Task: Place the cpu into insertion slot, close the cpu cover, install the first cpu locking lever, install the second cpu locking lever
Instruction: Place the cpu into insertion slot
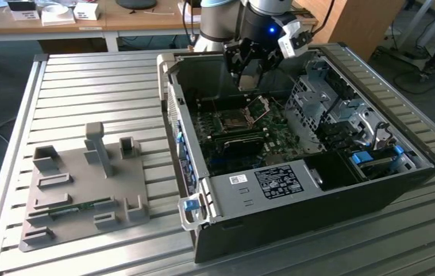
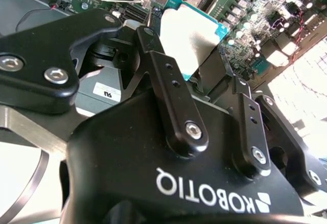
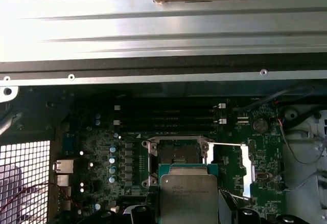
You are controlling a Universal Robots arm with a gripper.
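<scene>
Silvery-grey metal tops the small flat square cpu (image 2: 191, 32), which the black two-finger claw (image 2: 186, 55) pinches by two opposite edges, its fingers (image 2: 153, 50) drawn in to the chip's width. The chip hangs above the green motherboard (image 3: 97, 142), clear of the square dark insertion slot (image 3: 176, 155) with its metal rim. In the first wrist view it hides the slot's near edge, and the picture's border cuts the chip off.

Beside the slot, the thin silver cpu cover (image 3: 247, 173) stands open on its hinge. Faint lines of print cross the chip's top, too small to make out. White lettering (image 2: 207, 196) on the claw's body sits upside down in the second wrist view.

Near the front edge of the open black computer case (image 1: 317, 218), a white label (image 1: 278, 179) with black print is stuck to a grey metal panel. The case rests on a ribbed metal table (image 1: 95, 86).
</scene>
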